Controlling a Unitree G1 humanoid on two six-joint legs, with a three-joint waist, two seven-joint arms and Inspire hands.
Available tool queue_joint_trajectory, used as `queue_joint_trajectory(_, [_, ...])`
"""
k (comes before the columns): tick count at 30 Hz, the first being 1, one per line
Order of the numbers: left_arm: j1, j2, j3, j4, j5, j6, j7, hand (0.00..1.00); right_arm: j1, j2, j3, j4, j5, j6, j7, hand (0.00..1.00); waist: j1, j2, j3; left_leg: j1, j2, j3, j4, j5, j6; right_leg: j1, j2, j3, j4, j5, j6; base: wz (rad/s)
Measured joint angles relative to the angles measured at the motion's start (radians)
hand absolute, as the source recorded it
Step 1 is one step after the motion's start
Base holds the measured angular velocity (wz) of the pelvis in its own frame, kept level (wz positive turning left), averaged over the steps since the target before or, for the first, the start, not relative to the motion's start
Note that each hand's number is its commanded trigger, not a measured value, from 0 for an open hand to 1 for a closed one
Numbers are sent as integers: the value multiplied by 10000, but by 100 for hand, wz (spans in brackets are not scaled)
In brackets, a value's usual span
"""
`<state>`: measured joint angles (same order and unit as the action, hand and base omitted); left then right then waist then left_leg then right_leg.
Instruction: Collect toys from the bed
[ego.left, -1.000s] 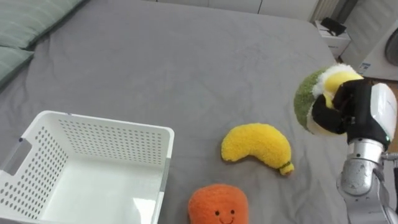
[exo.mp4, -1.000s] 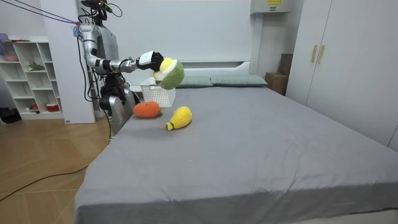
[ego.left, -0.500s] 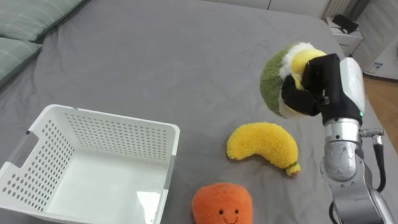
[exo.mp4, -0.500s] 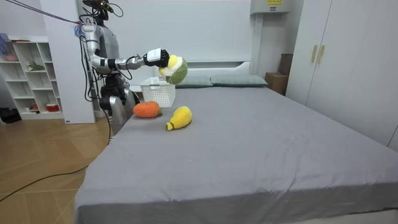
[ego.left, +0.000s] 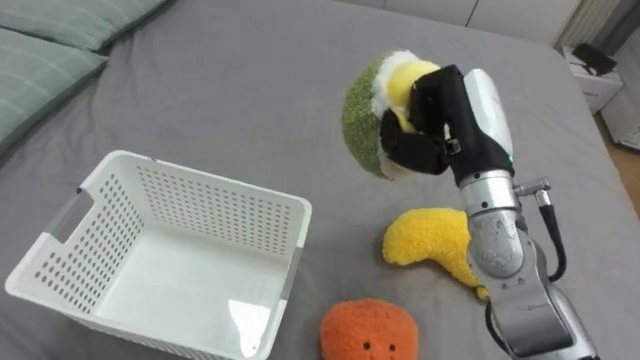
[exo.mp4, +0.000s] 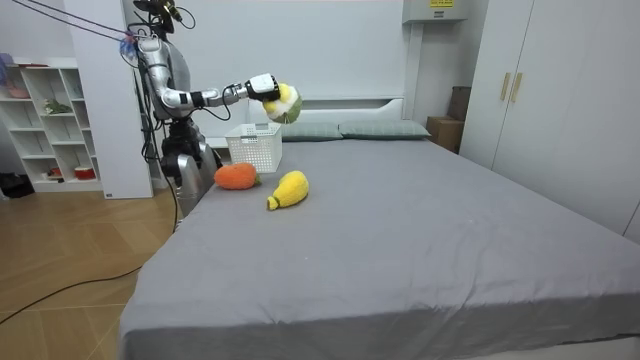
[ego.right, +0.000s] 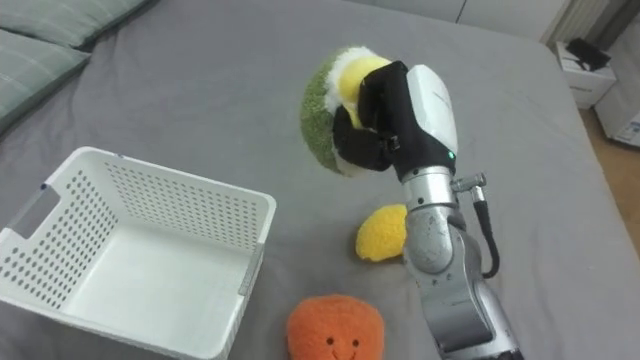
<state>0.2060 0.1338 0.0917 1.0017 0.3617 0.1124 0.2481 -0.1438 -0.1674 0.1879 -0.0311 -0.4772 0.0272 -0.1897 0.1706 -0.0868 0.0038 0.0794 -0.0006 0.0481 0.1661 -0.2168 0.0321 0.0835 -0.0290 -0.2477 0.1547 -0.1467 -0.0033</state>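
Grey bed (ego.left: 230, 90), bare beyond white basket (ego.left: 200, 175); right hand (ego.left: 445, 120) clenched round green plush (ego.left: 362, 120), aloft right of basket's rim

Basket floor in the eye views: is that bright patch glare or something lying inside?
Left eye view: the patch by the front right corner of the basket looks like glare off glossy plastic, flat, no shadow of its own. Right eye view: nothing lies on that floor. Room view: soft even light; the green toy in the right hand casts no hard shadow.
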Motion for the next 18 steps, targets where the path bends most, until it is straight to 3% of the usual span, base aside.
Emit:
queue_joint_trajectory(5, [-70,-16,-386,-6,20,67,-83,0,-30,60,612,-123,-52,123,84,100,182,26,0,-86,-28,-121,17,3,1,-41,-9,-70,-30,0,0,4])
queue_joint_trajectory(18, [-506,-99,-401,-108,9,100,-196,0,-309,156,1755,-124,-469,395,283,100,603,59,6,-185,-50,-88,-27,66,9,-177,-36,-43,-30,0,1,1])
